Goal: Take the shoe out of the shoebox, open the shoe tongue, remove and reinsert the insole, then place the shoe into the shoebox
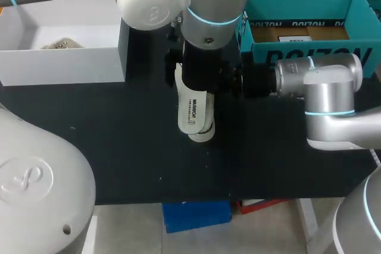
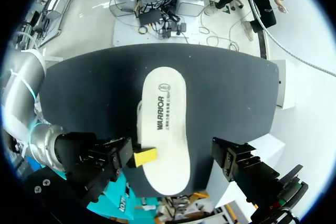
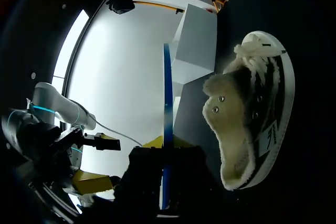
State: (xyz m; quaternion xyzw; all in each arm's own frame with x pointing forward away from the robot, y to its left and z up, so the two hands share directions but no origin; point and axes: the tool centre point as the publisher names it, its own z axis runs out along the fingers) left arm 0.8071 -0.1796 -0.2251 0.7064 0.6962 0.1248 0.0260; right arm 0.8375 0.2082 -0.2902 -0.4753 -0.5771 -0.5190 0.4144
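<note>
A white insole [image 1: 193,110] hangs flat over the middle of the black table, with its printed face up in the left wrist view [image 2: 165,119]. My right gripper [image 1: 233,80] comes in from the right and is shut on the insole's toe end, one yellow fingertip [image 2: 145,157] pressed on its top face. In the right wrist view the insole [image 3: 167,103] shows edge-on between the fingers of the right gripper [image 3: 165,148]. The black fleece-lined shoe [image 3: 252,124] stands on the table under it, its white heel [image 1: 201,135] peeking out. My left gripper [image 1: 199,84] hangs open just above the insole [image 2: 173,163].
A white box [image 1: 59,66] with the other shoe inside stands at the back left of the table. A teal box [image 1: 297,43] stands at the back right, close behind my right arm. The table's front half [image 1: 149,165] is bare black mat.
</note>
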